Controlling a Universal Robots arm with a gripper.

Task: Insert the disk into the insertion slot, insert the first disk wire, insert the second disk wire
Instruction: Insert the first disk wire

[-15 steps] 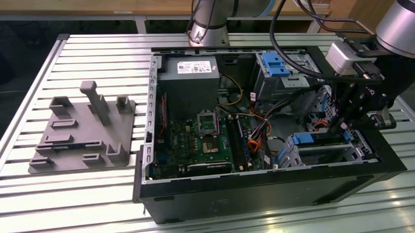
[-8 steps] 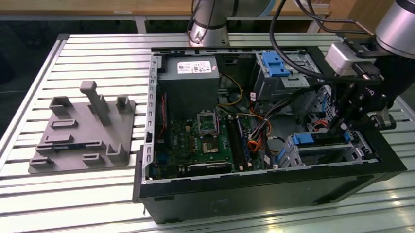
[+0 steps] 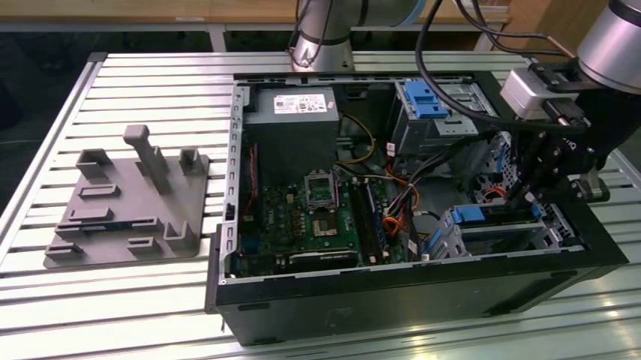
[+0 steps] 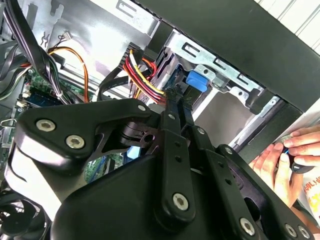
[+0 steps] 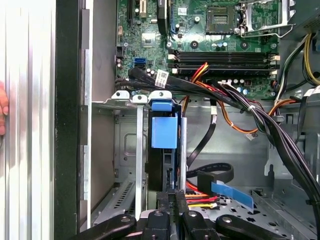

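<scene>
The disk [image 5: 164, 132], seen by its bright blue carrier [image 3: 470, 216], sits edge-on inside the insertion slot [image 5: 125, 150], the silver drive cage [image 3: 549, 234] at the case's corner on the exterior view's right. My gripper [image 3: 526, 201] reaches down into the case right behind the disk. In both wrist views its fingers lie close together, shut on the black plug of a red, yellow and black wire bundle [image 4: 142, 70] at the disk's rear edge [image 4: 196, 80]. My gripper [image 5: 172, 197] has the red and yellow wires [image 5: 200, 201] beside it. A black cable with a blue tag [image 5: 230, 192] lies loose nearby.
The open computer case holds a motherboard [image 3: 320, 217], a power supply [image 3: 290, 112] and a taller cage with a blue latch [image 3: 425, 101]. Black cable bundles [image 5: 260, 120] cross the bay. A grey fixture [image 3: 130, 202] lies on the slatted table. A person's hand [image 4: 290, 155] rests outside the case wall.
</scene>
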